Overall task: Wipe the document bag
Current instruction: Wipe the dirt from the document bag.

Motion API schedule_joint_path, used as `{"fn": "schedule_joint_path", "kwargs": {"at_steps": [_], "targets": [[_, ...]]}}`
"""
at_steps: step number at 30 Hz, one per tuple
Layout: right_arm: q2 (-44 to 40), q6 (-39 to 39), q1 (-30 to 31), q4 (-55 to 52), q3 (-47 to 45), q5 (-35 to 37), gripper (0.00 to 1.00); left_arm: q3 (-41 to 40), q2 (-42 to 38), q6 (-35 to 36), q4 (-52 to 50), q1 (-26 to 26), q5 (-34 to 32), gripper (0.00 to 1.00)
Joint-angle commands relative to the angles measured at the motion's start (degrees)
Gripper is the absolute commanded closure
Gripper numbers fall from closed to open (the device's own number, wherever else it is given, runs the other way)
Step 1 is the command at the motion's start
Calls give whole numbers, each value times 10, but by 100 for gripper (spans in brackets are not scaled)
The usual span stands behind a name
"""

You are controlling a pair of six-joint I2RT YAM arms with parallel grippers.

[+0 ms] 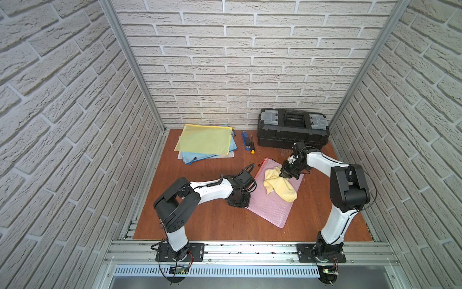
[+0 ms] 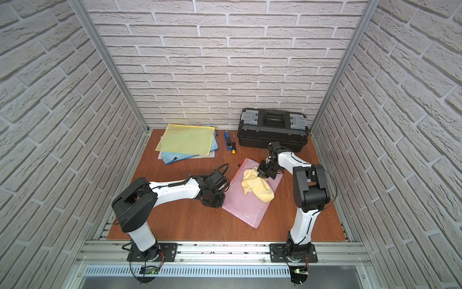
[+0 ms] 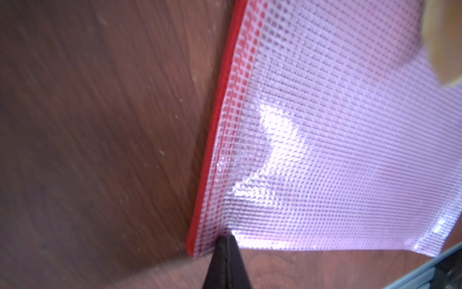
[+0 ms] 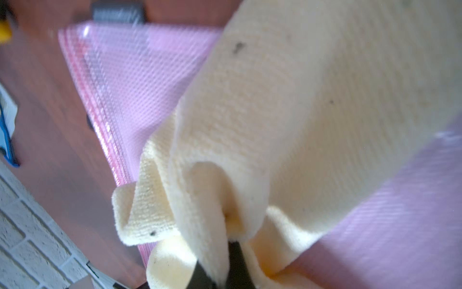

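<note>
The document bag (image 1: 272,205) (image 2: 246,206) is a pink mesh pouch with a red zipper strip (image 3: 217,140), lying flat at mid-table. A crumpled pale yellow cloth (image 1: 281,187) (image 2: 258,187) rests on its far half. My right gripper (image 1: 285,176) (image 2: 262,176) (image 4: 228,246) is shut on a fold of the cloth (image 4: 287,105), with the pink bag (image 4: 140,75) beneath. My left gripper (image 1: 243,204) (image 2: 216,204) (image 3: 226,240) is shut. Its tips pinch the bag's (image 3: 337,150) near left corner beside the zipper strip.
A black toolbox (image 1: 292,131) stands at the back right, close behind my right arm. A stack of yellow and blue folders (image 1: 205,143) lies at the back left. A blue stapler (image 1: 245,140) and a screwdriver (image 1: 252,148) lie between them. Brick-pattern walls enclose three sides.
</note>
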Motion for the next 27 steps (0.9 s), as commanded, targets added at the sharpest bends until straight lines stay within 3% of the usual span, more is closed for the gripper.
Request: {"fn": "schedule_joint_path", "kwargs": {"at_steps": [1, 4, 7, 12, 16, 18, 22, 24, 27], "targets": [[-11, -61, -41, -67, 33, 27, 98, -15, -2, -2, -18, 1, -30, 100], [-38, -64, -42, -64, 7, 5, 98, -12, 0, 1, -18, 1, -28, 100], [-88, -36, -6, -26, -84, -54, 98, -6, 7, 4, -18, 0, -27, 100], [-182, 28, 150, -4, -220, -57, 98, -1, 15, -2, -19, 0, -24, 100], [-258, 146, 245, 76, -334, -89, 98, -7, 6, -2, -22, 0, -25, 100], [-300, 186, 246, 104, -375, -88, 98, -6, 2, 0, -31, 0, -29, 100], [-319, 159, 211, 80, -354, -32, 98, -5, 3, 5, -33, 0, -27, 100], [-276, 115, 168, 67, -321, -24, 98, -3, 4, 8, -34, 0, -27, 100], [-172, 40, 74, 41, -259, -68, 98, 3, 4, 10, -37, 0, -30, 100]]}}
